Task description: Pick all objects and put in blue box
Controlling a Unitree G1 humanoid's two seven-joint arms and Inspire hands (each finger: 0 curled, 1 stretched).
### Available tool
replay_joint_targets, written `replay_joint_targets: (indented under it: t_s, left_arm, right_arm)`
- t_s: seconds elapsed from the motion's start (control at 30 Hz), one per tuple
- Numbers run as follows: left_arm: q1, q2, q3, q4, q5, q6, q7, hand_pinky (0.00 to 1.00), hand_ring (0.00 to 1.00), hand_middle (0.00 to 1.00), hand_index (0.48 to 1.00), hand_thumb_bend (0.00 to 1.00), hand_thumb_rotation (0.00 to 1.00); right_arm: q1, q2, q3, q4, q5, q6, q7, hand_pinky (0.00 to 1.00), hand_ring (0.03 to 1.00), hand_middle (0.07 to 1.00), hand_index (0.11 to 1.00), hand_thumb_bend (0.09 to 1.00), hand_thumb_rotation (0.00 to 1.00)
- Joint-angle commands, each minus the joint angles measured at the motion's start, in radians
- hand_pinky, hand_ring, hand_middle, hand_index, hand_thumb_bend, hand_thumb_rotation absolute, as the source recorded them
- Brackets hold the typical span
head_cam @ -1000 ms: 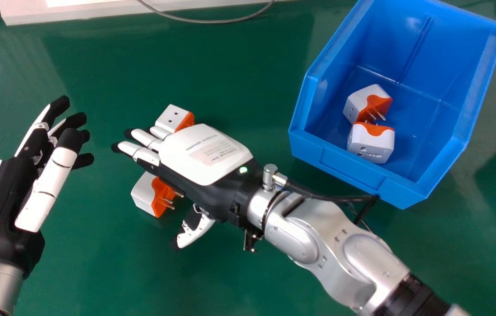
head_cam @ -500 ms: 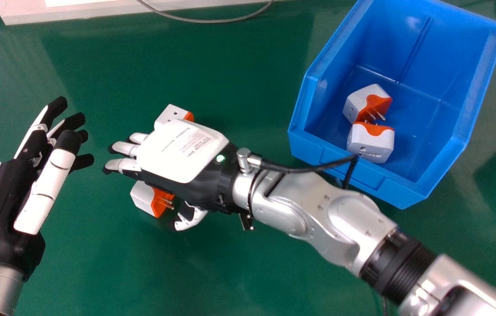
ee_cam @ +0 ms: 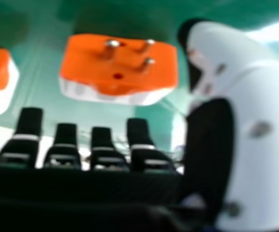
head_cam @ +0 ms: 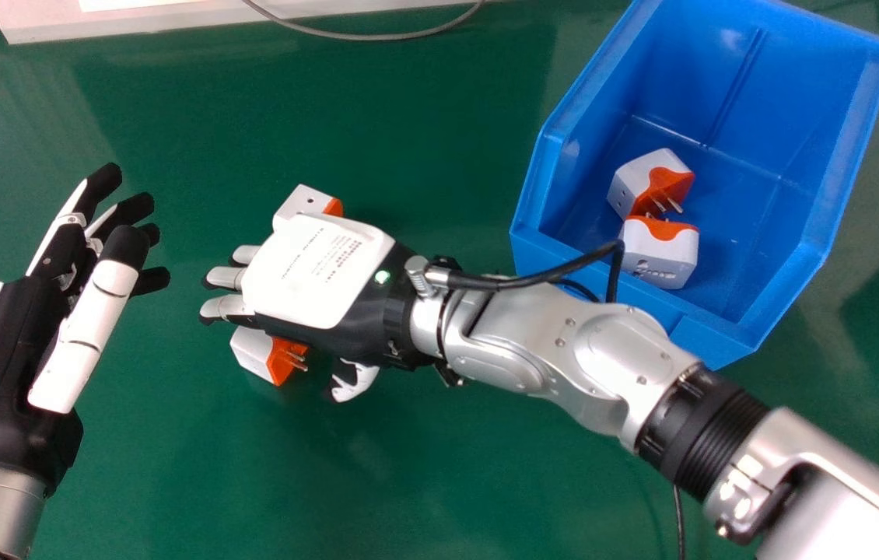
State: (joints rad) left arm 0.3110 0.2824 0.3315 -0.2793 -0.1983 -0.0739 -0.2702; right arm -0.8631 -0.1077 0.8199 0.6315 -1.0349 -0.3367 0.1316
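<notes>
- The near plug adapter (head_cam: 257,355) lies on the green table (head_cam: 408,482), partly under the right hand (head_cam: 319,272), its prongs facing the palm side
- That hand is unclenched and grasping nothing, thumb well away from the fingers; I'd lower it a touch, bring the thumb in opposite them and pinch the white body, sparing the prongs
- The far adapter (head_cam: 298,201) sits just beyond the knuckles, so a broad sweep could nudge it
- The left hand (head_cam: 0,365) rests loosely open at the view's left, leaving some room between
- Bare table stretches toward the blue box (head_cam: 852,155); I'd lift over its near wall, minding the wrist cable (head_cam: 529,278)
- Two adapters are inside, with free floor to their right
</notes>
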Motion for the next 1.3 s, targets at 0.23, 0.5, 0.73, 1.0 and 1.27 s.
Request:
replay_joint_targets:
  t_s: [0.23, 0.5, 0.73, 1.0, 1.27]
  left_arm:
    - [0.011, -0.004, -0.007, -0.038, -0.002, -0.001, 0.009, 0.79, 0.88, 0.9, 0.941, 0.74, 0.8]
    - [0.017, -0.009, -0.014, -0.059, -0.003, 0.011, 0.016, 0.79, 0.88, 0.9, 0.94, 0.75, 0.81]
    - [0.032, -0.022, -0.02, -0.1, 0.003, 0.033, 0.029, 0.8, 0.88, 0.91, 0.944, 0.75, 0.81]
    - [0.042, -0.036, -0.028, -0.121, 0.009, 0.04, 0.043, 0.81, 0.88, 0.9, 0.947, 0.73, 0.82]
    - [0.047, -0.049, -0.047, -0.141, 0.025, 0.046, 0.064, 0.81, 0.88, 0.9, 0.947, 0.72, 0.82]
  right_arm:
    - [-0.055, 0.019, 0.009, 0.04, -0.031, 0.006, -0.06, 0.8, 0.934, 0.938, 0.858, 0.469, 0.0]
    - [-0.075, 0.047, -0.002, 0.101, -0.014, 0.012, -0.081, 0.8, 0.93, 0.936, 0.852, 0.464, 0.0]
    - [-0.096, 0.068, 0.001, 0.154, -0.004, 0.007, -0.08, 0.8, 0.928, 0.933, 0.851, 0.421, 0.0]
    - [-0.124, 0.089, 0.015, 0.191, -0.014, 0.006, -0.072, 0.8, 0.931, 0.938, 0.859, 0.41, 0.0]
    - [-0.134, 0.091, 0.03, 0.195, -0.021, -0.003, -0.062, 0.8, 0.932, 0.94, 0.864, 0.385, 0.0]
